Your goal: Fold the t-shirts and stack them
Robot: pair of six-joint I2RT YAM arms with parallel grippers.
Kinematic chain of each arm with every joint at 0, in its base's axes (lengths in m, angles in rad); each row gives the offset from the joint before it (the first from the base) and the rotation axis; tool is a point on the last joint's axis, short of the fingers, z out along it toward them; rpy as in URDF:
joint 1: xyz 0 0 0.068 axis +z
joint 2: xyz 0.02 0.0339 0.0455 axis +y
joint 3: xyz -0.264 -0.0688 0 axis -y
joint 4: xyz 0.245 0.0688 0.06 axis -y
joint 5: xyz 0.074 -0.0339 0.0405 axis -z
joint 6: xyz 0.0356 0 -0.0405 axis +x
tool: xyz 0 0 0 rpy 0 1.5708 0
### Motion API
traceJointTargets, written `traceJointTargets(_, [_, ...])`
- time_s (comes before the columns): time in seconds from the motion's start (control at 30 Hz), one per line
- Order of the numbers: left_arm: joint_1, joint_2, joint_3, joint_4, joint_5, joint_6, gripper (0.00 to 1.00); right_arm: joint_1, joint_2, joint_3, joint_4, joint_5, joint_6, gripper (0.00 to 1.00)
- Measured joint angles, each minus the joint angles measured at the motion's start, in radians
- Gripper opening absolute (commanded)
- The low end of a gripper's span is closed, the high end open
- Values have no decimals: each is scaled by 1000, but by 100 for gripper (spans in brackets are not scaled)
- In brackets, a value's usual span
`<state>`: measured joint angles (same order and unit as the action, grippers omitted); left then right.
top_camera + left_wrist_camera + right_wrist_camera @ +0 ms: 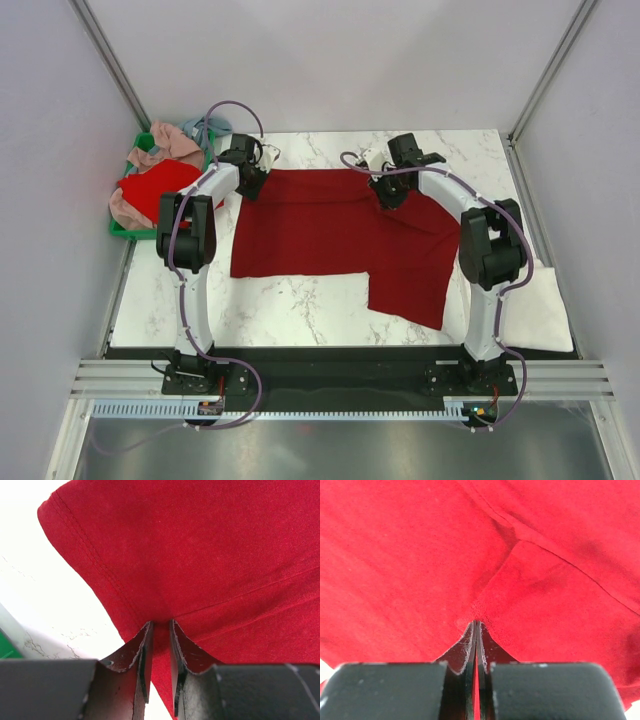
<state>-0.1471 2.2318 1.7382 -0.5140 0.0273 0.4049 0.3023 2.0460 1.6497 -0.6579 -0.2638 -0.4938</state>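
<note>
Both claws are clamping the dark crimson t-shirt (320, 225): left claw (250, 176) at its far-left corner, right claw (388, 190) a little in from its far edge. It's lying spread over the surface (300, 312), not fully folded yet. Other t-shirts (155, 188) are sitting heaped in the green crate (119, 232), so I'd guess most of the job is waiting.

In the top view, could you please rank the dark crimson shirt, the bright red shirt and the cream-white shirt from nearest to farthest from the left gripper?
1. dark crimson shirt: its far left corner is pinched in the left gripper fingers.
2. bright red shirt: just to the left, in the green crate.
3. cream-white shirt: across the table, near right edge.
</note>
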Motion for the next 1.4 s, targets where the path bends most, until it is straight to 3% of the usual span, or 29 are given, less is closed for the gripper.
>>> traceJointTargets(0.5, [1,0,0,0,0,0,26,52,0,-13,-10,1,11,4])
traceJointTargets(0.57, [1,0,2,-1,0,0,26,56,0,-13,-11,3,11,10])
traceJointTargets(0.6, [1,0,2,-2,0,0,26,56,0,-13,-12,6,13,19])
traceJointTargets(0.73, [2,0,4,-5,0,0,26,52,-15,-37,-9,39,20,29])
traceJointTargets(0.83, [2,0,4,-6,0,0,26,21,-46,-79,-13,50,23,34])
traceJointTargets(1.17, [6,0,4,-8,0,0,26,-207,-91,-157,-36,61,26,37])
traceJointTargets(1.4, [8,1,10,-11,-3,0,26,-226,-93,-170,-64,62,17,39])
